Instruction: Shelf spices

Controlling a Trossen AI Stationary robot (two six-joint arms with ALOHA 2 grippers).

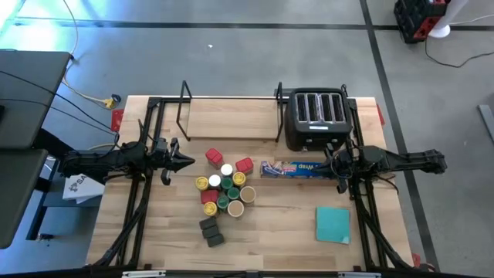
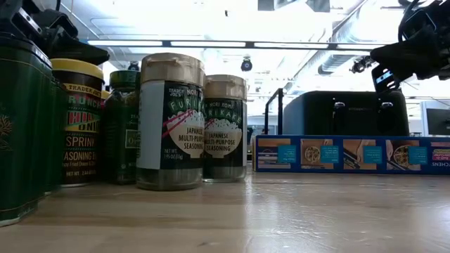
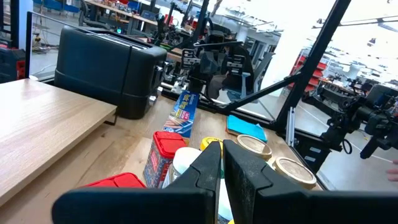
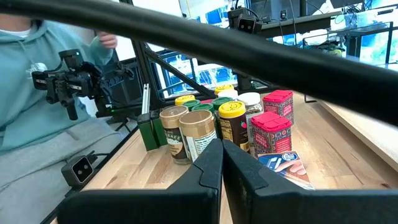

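Note:
The spices (image 1: 225, 188) stand bunched mid-table: round jars with yellow, green, white and tan lids, three red tins (image 1: 214, 157) and three dark grey blocks (image 1: 210, 230) nearer the front. The low view shows the jars (image 2: 170, 119) upright on their bases. The shelf (image 1: 228, 116), a pale board on black wire uprights, stands at the far edge. My left gripper (image 1: 189, 161) is shut, level, just left of the spices and above the table. My right gripper (image 1: 328, 162) is shut, level, over the right end of the blue box (image 1: 297, 168).
A black toaster (image 1: 316, 117) stands right of the shelf. The long blue box lies in front of it, and a teal pad (image 1: 333, 224) lies at the near right. Beyond the table's near edge is a person in a teal hoodie (image 4: 37, 74).

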